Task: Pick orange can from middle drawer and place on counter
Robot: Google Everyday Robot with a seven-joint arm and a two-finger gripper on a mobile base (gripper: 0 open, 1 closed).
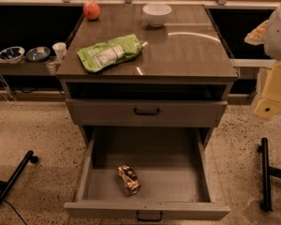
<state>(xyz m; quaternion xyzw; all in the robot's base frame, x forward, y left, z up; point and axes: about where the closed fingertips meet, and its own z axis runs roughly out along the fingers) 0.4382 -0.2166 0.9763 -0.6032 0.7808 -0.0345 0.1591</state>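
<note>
I am looking at the small shiny gold-orange metal can [128, 179], dented and with dark patches. It is lying on its side in the wide grey metal middle drawer [146, 210], near the front wall. The drawer is standing pulled out, so the can is lying open to a reach from above.

The pale yellowish gripper [271, 97] is hanging at the right edge of the view, well apart from the can. Whether it is open or closed, I cannot tell.

On the large dark brown glossy counter [187, 50], a flat green pouch [110, 53], a round red-orange fruit [91, 10] and a white bowl [157, 14] are occupying the left and back, leaving the front right bare for placing. The closed grey drawer front [178, 112] above and the tall side walls are probably narrowing the approach.
</note>
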